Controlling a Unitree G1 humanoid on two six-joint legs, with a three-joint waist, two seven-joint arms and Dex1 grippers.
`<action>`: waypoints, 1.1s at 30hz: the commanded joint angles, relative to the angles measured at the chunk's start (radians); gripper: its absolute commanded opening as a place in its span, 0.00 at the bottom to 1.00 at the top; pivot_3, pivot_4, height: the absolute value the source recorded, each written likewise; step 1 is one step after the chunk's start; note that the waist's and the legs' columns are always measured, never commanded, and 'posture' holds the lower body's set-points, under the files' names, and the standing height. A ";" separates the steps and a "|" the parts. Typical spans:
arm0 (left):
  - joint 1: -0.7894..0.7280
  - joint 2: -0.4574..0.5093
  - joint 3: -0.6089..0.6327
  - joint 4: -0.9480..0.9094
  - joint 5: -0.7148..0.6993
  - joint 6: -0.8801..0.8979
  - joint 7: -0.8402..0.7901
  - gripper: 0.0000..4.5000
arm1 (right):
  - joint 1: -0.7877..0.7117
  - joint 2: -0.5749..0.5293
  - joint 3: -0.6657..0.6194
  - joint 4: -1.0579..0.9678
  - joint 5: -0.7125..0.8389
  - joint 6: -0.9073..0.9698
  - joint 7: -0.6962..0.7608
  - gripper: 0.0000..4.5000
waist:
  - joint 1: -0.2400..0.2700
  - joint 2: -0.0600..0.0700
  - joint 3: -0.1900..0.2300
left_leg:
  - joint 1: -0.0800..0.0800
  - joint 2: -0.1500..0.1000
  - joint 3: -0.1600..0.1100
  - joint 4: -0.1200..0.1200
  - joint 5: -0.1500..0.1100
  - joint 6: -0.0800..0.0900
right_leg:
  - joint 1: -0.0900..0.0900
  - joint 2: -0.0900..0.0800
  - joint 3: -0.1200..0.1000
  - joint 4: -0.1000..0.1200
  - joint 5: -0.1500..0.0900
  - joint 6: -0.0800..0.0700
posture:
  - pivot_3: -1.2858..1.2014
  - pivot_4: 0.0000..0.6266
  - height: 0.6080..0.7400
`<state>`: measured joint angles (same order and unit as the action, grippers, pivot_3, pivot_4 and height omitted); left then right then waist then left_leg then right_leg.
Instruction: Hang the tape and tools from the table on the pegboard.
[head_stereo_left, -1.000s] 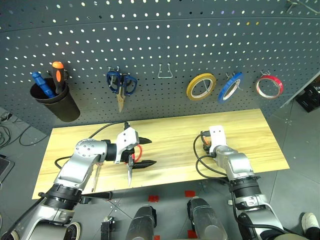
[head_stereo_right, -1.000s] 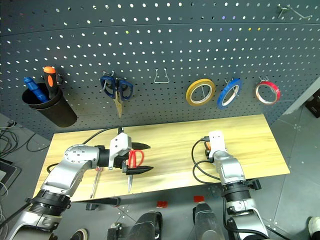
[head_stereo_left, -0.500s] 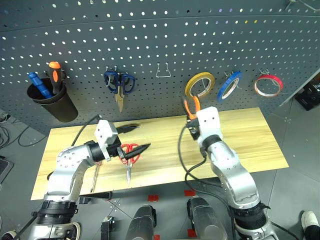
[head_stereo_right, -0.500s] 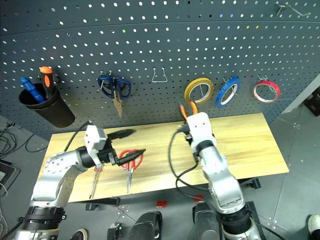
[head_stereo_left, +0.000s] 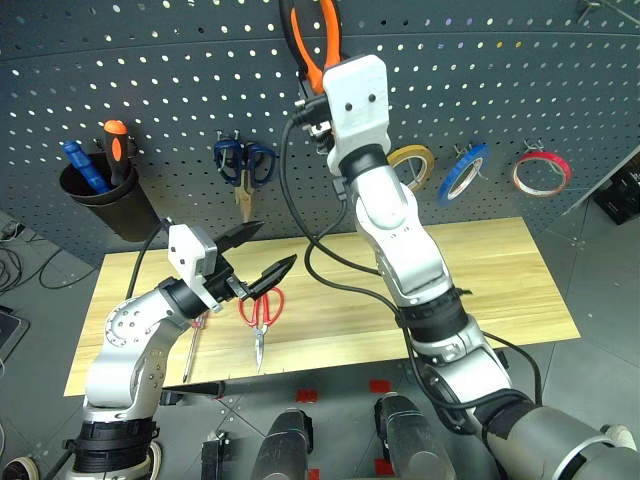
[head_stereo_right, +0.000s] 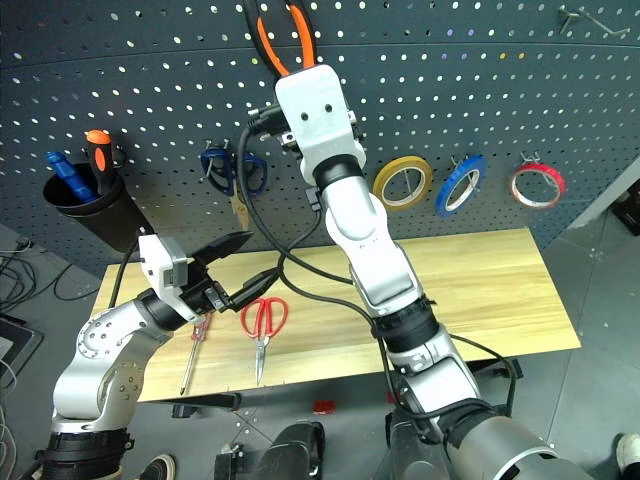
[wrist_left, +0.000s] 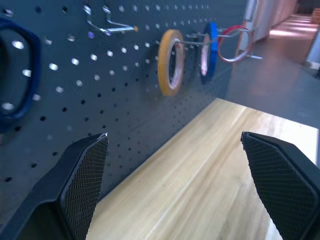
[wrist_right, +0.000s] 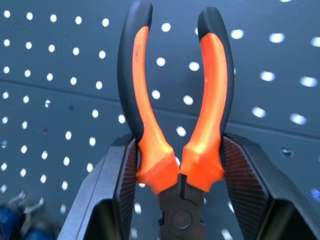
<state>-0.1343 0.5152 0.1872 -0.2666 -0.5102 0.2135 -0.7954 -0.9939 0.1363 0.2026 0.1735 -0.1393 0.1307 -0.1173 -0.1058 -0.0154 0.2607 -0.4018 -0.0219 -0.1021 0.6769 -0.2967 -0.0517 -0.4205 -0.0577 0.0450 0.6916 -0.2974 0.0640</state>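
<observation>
The pliers (wrist_right: 176, 120), clamped by the handles in the right hand (wrist_right: 175, 180), have been raised from the bench (head_stereo_left: 500, 270) to the pegboard (head_stereo_left: 480, 80) for hanging, while the left hand (head_stereo_left: 258, 258), spread empty, has lifted off the red scissors (head_stereo_left: 261, 308).

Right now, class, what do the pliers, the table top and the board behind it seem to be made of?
Pliers: dark metal at the joint, handles in matt orange-and-black sleeves, probably rubber or plastic. Table: pale wood, by the plank lines and grain. Pegboard: dark grey sheet punched with rows of holes, likely painted metal, though the look leaves that open.
</observation>
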 joint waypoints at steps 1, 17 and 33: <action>-0.005 -0.007 0.015 -0.048 -0.018 0.004 0.029 1.00 | -0.089 0.039 -0.021 0.104 0.002 -0.144 -0.026 0.49 | 0.000 0.000 0.000 | 0.000 0.000 0.000 0.000 0.000 0.000 | 0.000 0.000 0.000 0.000 0.000 0.000 | 0.52 0.36 1.00; -0.023 -0.003 -0.015 -0.051 0.020 -0.001 0.058 1.00 | -0.033 0.011 -0.015 0.561 -0.100 -0.457 -0.137 0.48 | 0.020 0.000 0.000 | 0.001 0.000 0.003 0.000 0.001 -0.001 | -0.001 0.000 0.000 0.004 0.000 0.000 | 0.55 0.38 1.00; 0.005 -0.014 -0.005 0.044 0.062 0.076 0.181 1.00 | 0.273 -0.022 -0.043 -0.006 0.218 0.033 0.268 0.99 | 0.024 -0.001 0.000 | 0.001 0.001 0.002 0.000 0.001 -0.001 | -0.001 0.000 0.000 0.004 0.000 0.000 | 0.53 0.39 1.00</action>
<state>-0.1431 0.5012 0.1645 -0.2100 -0.4523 0.2811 -0.6259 -0.7360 0.1197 0.1367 0.3068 0.0324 0.0958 0.0853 -0.0817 -0.0162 0.2602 -0.4005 -0.0208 -0.1003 0.6769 -0.2959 -0.0530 -0.4216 -0.0578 0.0448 0.6962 -0.2974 0.0640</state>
